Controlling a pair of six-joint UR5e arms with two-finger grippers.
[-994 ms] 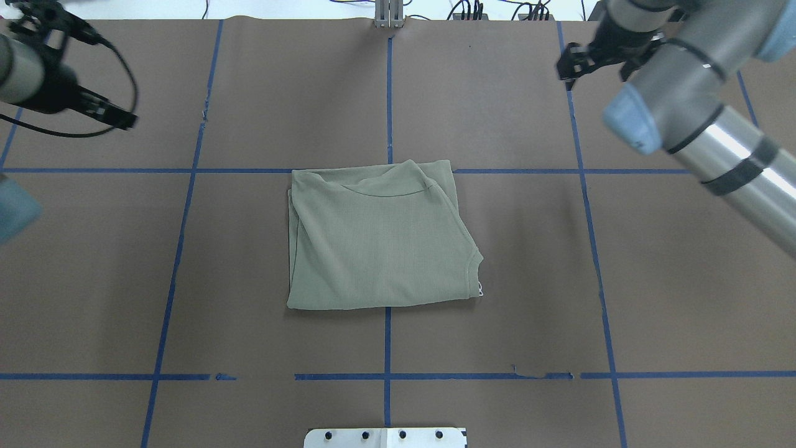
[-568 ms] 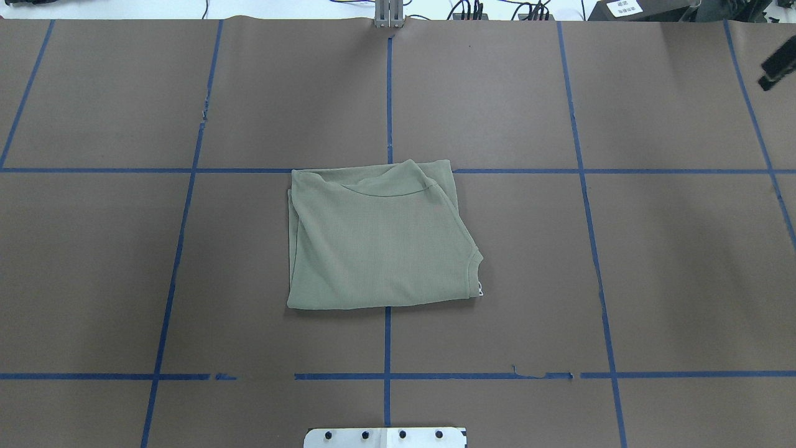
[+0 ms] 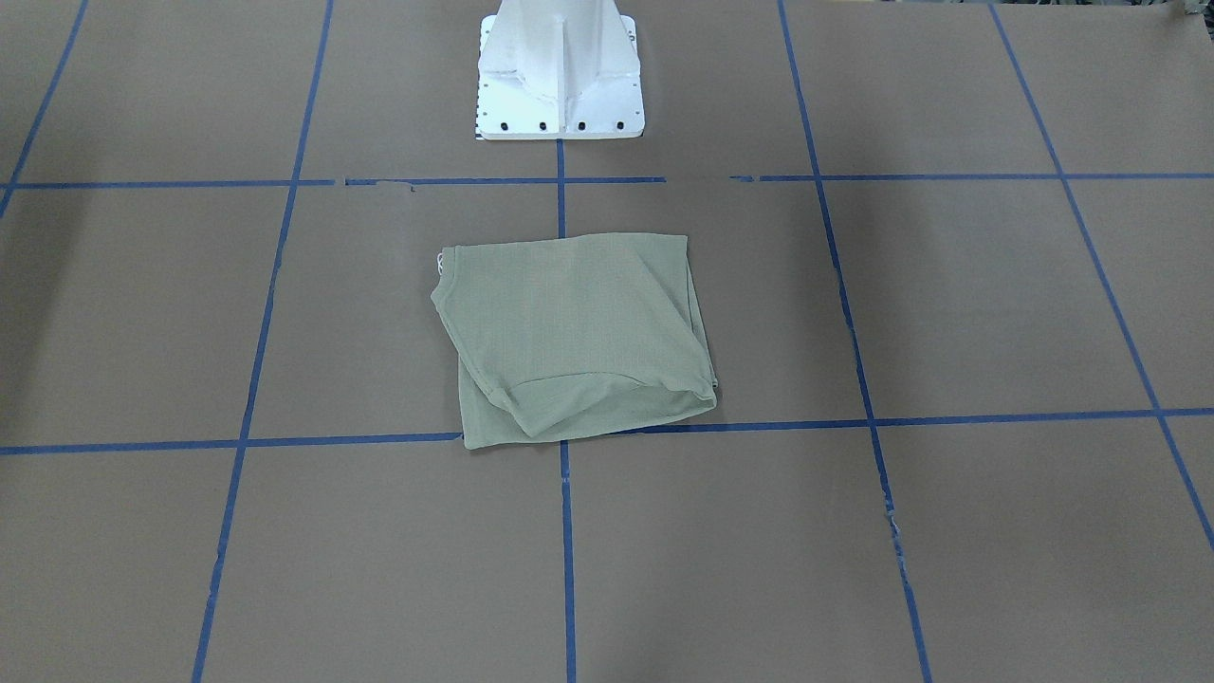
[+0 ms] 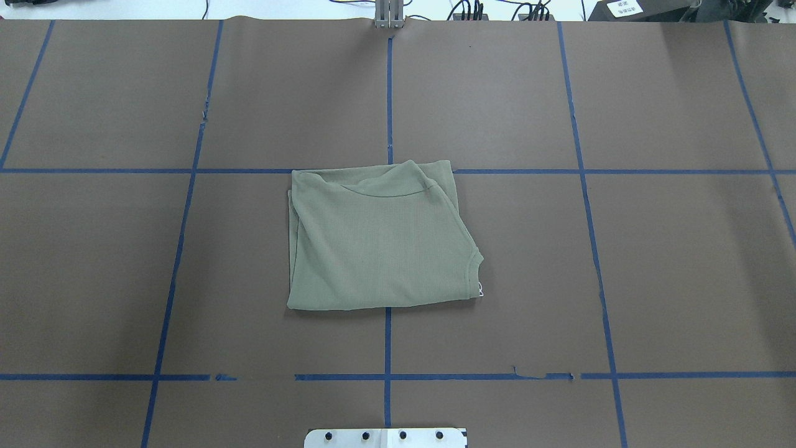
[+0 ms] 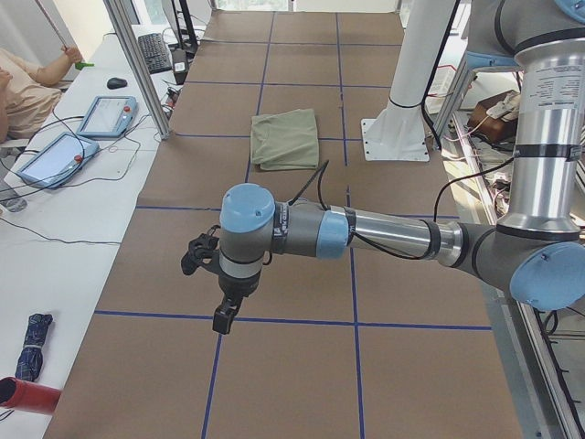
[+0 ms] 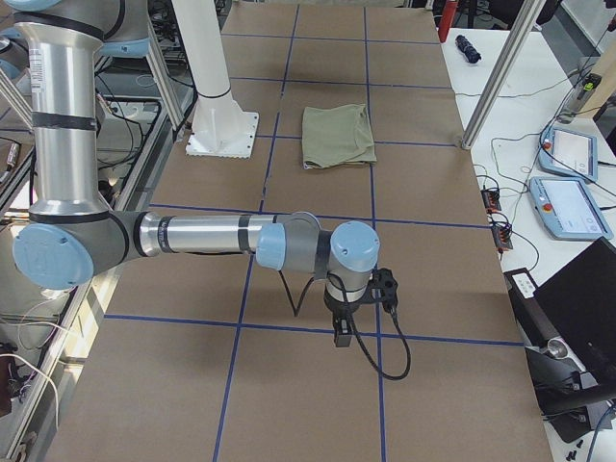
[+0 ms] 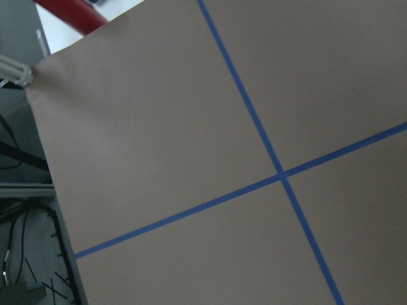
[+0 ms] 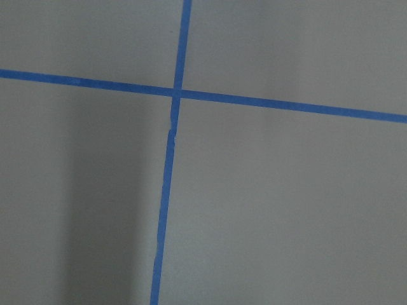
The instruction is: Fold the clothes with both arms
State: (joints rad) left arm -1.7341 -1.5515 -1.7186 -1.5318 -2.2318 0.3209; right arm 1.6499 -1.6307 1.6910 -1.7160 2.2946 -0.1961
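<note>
The sage-green shirt (image 4: 379,242) lies folded into a rough square at the middle of the brown table, and nothing touches it. It also shows in the front-facing view (image 3: 579,332), the left side view (image 5: 285,137) and the right side view (image 6: 337,135). My left gripper (image 5: 224,318) hangs over the table's left end, far from the shirt. My right gripper (image 6: 342,332) hangs over the right end. Both show only in the side views, so I cannot tell whether they are open or shut. The wrist views show only brown paper and blue tape, but for a red tube, the table's edge and cables beyond it in the left one.
The white base pedestal (image 3: 560,85) stands at the robot's edge of the table. Blue tape lines (image 4: 388,93) grid the paper. A side desk holds tablets (image 5: 105,114) and a keyboard, with a person (image 5: 23,87) and a metal post (image 5: 137,64) beside it.
Both arms have swung outward and left the overhead view: left arm off the left edge, right arm off the right edge. The shirt has not moved.
</note>
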